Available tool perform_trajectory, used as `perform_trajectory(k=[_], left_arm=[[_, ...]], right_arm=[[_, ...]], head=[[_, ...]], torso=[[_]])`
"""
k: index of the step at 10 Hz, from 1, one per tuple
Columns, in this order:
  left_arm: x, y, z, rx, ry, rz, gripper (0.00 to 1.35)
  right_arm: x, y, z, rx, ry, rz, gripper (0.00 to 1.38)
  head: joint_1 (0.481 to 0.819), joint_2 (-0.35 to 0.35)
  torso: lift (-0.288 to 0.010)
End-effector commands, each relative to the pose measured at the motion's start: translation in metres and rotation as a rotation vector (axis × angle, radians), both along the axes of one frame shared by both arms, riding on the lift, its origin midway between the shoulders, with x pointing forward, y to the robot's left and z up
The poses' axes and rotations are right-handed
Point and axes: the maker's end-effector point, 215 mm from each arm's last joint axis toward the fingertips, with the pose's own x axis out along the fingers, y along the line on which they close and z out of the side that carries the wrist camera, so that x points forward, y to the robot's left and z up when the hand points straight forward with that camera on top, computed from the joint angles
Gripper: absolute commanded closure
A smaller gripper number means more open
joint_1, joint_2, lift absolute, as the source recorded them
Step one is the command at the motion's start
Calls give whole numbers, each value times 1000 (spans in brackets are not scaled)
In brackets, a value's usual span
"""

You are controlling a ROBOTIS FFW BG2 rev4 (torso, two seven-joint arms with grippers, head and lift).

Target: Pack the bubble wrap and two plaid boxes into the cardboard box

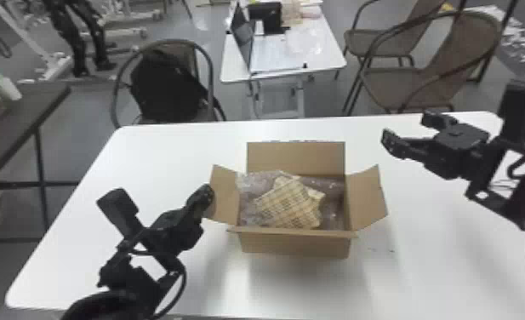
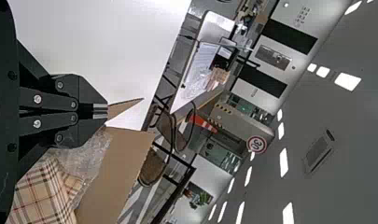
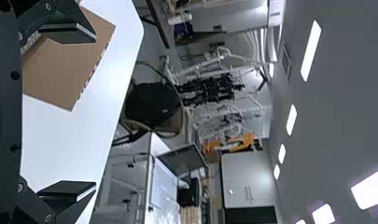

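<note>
The open cardboard box [image 1: 295,244] stands on the white table. Inside, two plaid boxes [image 1: 284,204] lie tilted and overlapping on clear bubble wrap [image 1: 252,181]. My left gripper [image 1: 208,193] is at the outer edge of the box's left flap [image 1: 225,193]. In the left wrist view my left gripper [image 2: 101,111] has its fingers together beside that flap's corner [image 2: 126,107]; whether cardboard is between them I cannot tell. To the right, beyond the box, my right gripper [image 1: 406,130] stands open above the table, and in the right wrist view the right gripper [image 3: 81,112] holds nothing.
The far flap [image 1: 295,158] stands up and the right flap [image 1: 365,195] leans outward. Behind the white table [image 1: 167,149] are a chair with a black bag [image 1: 167,85], a smaller table with a laptop [image 1: 242,38], and brown chairs [image 1: 427,81] at the right.
</note>
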Motion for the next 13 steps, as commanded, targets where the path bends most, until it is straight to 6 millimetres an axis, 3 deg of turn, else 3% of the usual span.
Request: perform_trajectory(k=[1, 5, 8, 9, 11, 13], left_arm=[[0, 0, 0, -4, 0, 1, 1208], [-2, 1, 0, -9, -5, 7, 1208], [-4, 4, -1, -9, -4, 12, 1208], [-4, 4, -1, -9, -2, 12, 1208], [0, 9, -2, 8, 5, 41, 1208], [0, 28, -8, 8, 35, 137, 1208]], right_arm=[[-18, -28, -7, -15, -67, -132, 182], [-78, -79, -55, -55, -157, -432, 182], [-125, -110, -116, -35, -78, -563, 182], [-129, -112, -123, -25, -63, -585, 182], [-125, -111, -119, -33, -75, -583, 182], [-124, -109, -121, -37, -73, -577, 182]], head=[[695, 113], [695, 44], [695, 16], [695, 11], [695, 3], [695, 14]], torso=[[-109], [-109], [-109], [-109], [-109], [-109]])
